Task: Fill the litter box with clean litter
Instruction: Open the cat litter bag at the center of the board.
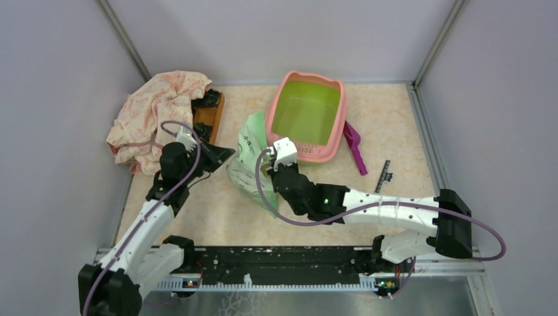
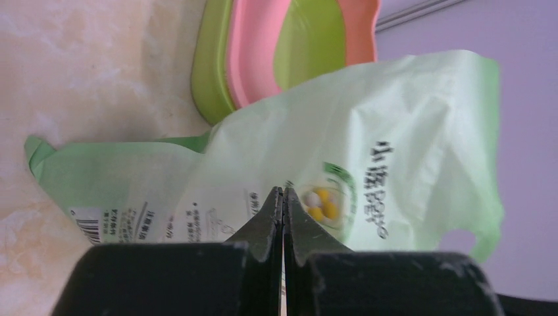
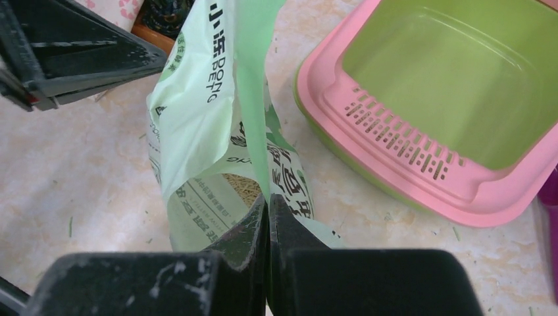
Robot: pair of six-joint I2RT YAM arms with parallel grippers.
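pinching the light green bag [image 3: 197,99] by a fold of its film, our right tool [image 3: 268,201] is closed tight on it. our left tool [image 2: 283,192] is closed as well, its tip at the bag's left edge, but we cannot tell if it grips. the bag stands on the pale marbled counter [image 1: 408,118], with lilac walls [image 1: 276,33] around. the litter box [image 3: 421,158] sits just behind the bag, its lime inside bare. a magenta scoop [image 1: 354,146] lies at the box's right rim, and a floral cloth [image 1: 154,112] is heaped far left.
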